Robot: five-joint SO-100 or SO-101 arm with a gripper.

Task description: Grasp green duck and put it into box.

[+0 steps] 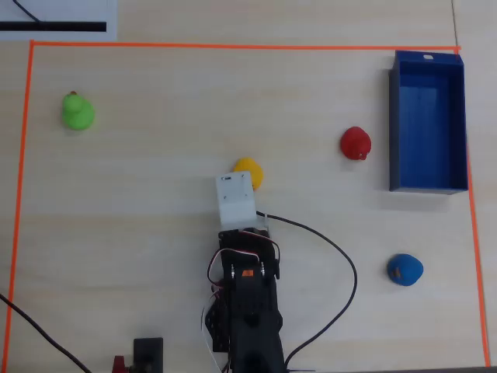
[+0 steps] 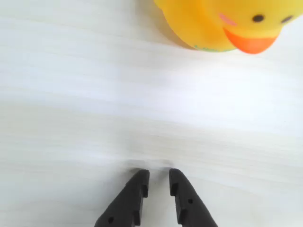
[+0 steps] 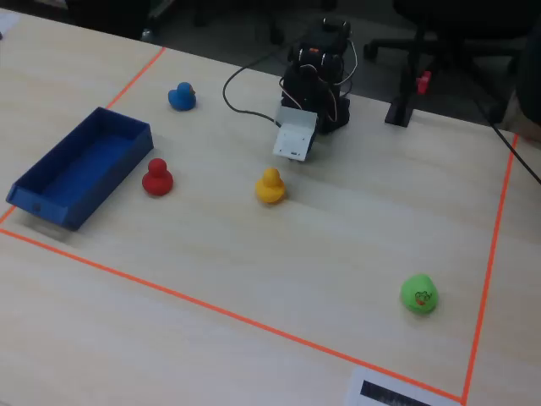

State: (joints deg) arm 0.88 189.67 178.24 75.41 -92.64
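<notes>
The green duck (image 1: 78,113) sits alone at the far left of the overhead view, near the top-left corner of the taped area; in the fixed view the green duck (image 3: 418,295) is at the lower right. The dark-blue box (image 1: 427,116) lies open and empty at the right edge, and the box (image 3: 80,165) is at the left in the fixed view. My gripper (image 2: 159,177) hangs just above bare table, its black fingertips close together with nothing between them. It is far from the green duck, and the arm is folded back near its base.
A yellow duck (image 1: 248,171) sits right in front of the gripper, filling the top of the wrist view (image 2: 213,23). A red duck (image 1: 356,143) stands left of the box, a blue duck (image 1: 404,269) at lower right. Orange tape (image 1: 233,46) borders the area. Cables trail by the arm base (image 1: 248,311).
</notes>
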